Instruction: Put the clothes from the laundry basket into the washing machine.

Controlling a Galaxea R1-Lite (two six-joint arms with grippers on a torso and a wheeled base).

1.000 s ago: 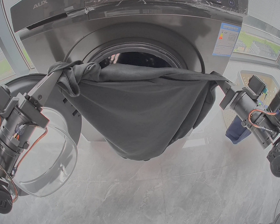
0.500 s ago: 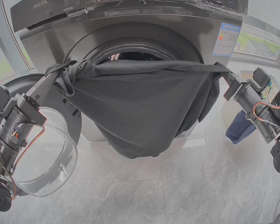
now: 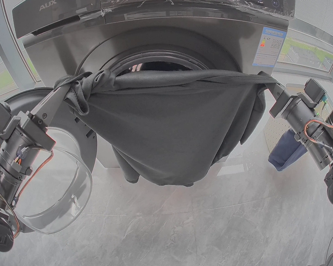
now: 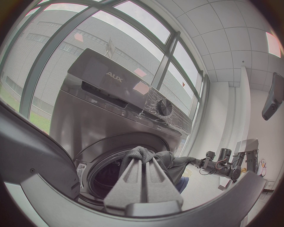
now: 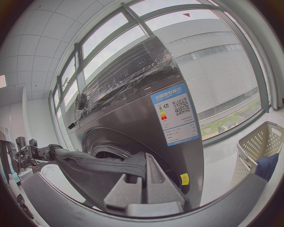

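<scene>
L pincer (image 3: pixel 64 91) & R pincer (image 3: pixel 267 81) clench dark garment (image 3: pixel 167 139) over grey tile floor (image 3: pixel 180 231), windows (image 3: pixel 311 51) behind washer (image 3: pixel 168 32).

Charcoal garment (image 3: pixel 170 138), beige perforated laundry basket (image 5: pixel 256 145), cloth (image 5: pixel 267 166) perhaps navy.

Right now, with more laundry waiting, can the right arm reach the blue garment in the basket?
Probably not yet: the right gripper is shut on the dark garment and must release it before reaching the blue garment.

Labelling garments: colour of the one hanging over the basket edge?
Dark blue; that garment shows best in the head view.
</scene>
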